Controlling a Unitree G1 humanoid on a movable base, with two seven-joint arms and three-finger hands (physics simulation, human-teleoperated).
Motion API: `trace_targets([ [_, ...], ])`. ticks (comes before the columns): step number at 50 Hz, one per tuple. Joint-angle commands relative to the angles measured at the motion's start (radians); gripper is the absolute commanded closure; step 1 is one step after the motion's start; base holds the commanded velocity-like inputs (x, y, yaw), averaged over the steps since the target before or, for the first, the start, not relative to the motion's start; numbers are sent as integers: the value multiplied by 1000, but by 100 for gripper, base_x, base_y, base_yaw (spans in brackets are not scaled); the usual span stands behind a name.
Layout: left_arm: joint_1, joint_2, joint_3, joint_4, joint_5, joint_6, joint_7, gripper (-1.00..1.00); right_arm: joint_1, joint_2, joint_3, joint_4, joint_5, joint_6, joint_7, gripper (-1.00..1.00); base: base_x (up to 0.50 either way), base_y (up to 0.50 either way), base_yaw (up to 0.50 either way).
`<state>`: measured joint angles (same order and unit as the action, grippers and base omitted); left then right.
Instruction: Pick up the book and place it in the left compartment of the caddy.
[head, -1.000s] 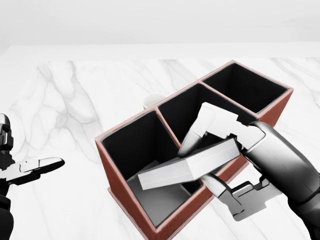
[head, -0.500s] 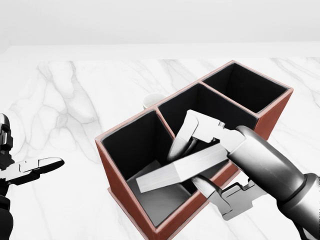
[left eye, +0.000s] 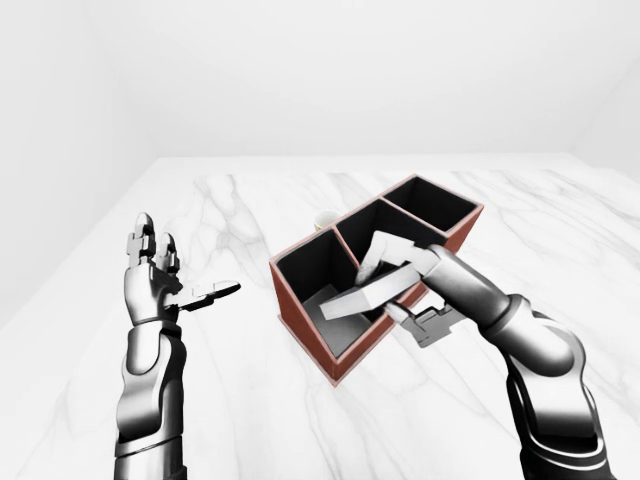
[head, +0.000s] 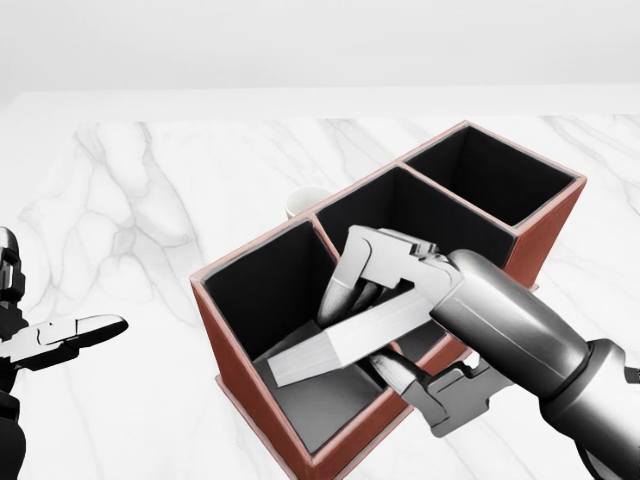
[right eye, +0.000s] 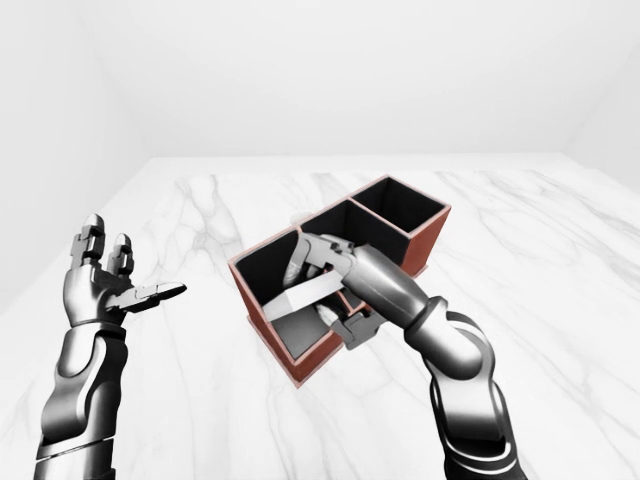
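- Right hand (head: 375, 320) pinches the book (head: 345, 343), two fingers on top, thumb beneath.
- Book sits tilted, its low end inside the caddy's (head: 240, 400) left compartment, its high end over the divider toward the middle one.
- Long axis runs from the hand down-left into that compartment; judged: the release turns on clearing the divider.
- Left hand (left eye: 160, 280) spread, raised, holding nothing, well apart toward the tabletop's (head: 130, 200) left edge; right hand nearer.
- Count: one book, one caddy with three compartments, one white cup (head: 305, 203) just beyond the caddy, toward the far edge.
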<state>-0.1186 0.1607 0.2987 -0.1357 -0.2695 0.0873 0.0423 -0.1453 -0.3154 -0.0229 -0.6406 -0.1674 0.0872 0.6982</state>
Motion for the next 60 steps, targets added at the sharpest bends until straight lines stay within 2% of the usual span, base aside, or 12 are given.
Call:
trace_targets([
  [1,0,0,2,-1,-1,0,0,-100,-4,5,4,8,-2,0,0,100,0,0,0],
  [16,-5,2,-1,14,0,0,2,-100,4,20,35,80,-134,0,0,100,0,0,0],
  [33,-1,0,-3,7,3,0,1,-100,-8,51,7,126,-189,0,0,100,0,0,0],
  [60,2,-1,-2,-8,3,0,3,-100,-35,85,35,238,-250,0,0,100,0,0,0],
])
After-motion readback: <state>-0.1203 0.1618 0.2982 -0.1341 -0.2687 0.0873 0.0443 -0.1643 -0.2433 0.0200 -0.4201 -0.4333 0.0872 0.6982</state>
